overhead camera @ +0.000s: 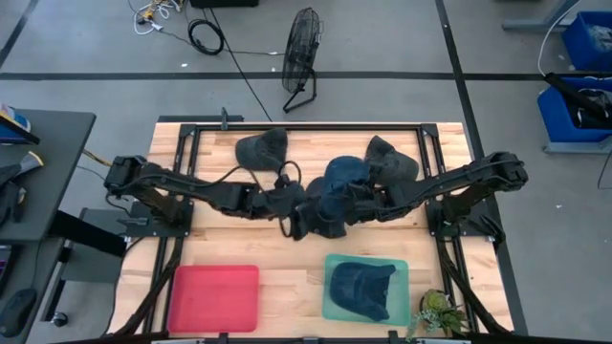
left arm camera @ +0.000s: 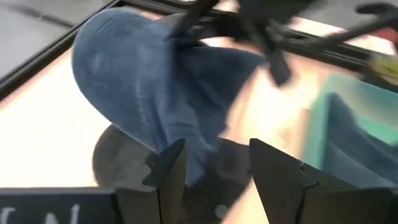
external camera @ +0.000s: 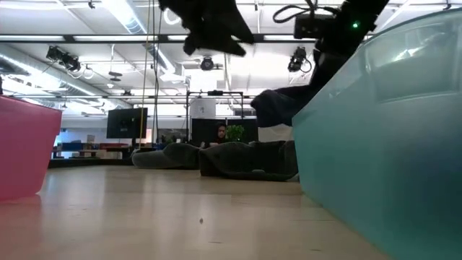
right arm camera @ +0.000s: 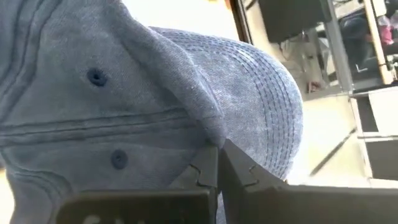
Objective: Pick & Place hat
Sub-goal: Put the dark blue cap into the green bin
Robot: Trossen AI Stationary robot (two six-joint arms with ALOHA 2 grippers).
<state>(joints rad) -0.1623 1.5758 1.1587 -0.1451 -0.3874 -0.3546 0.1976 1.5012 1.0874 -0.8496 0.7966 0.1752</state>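
Right tool (right arm camera: 217,163) is clenched on the blue hat (overhead camera: 341,186), lifted at frame centre; your teal tray (overhead camera: 335,304) lies directly below in frame, while the left tool (left arm camera: 214,171) hovers released beside it

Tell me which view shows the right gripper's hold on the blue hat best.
Right wrist view: the right gripper is shut on the blue hat fabric, filling the frame. High and left wrist views show the hat lifted; low view shows only a dark shape.

Overhead, table-level, two close wrist views
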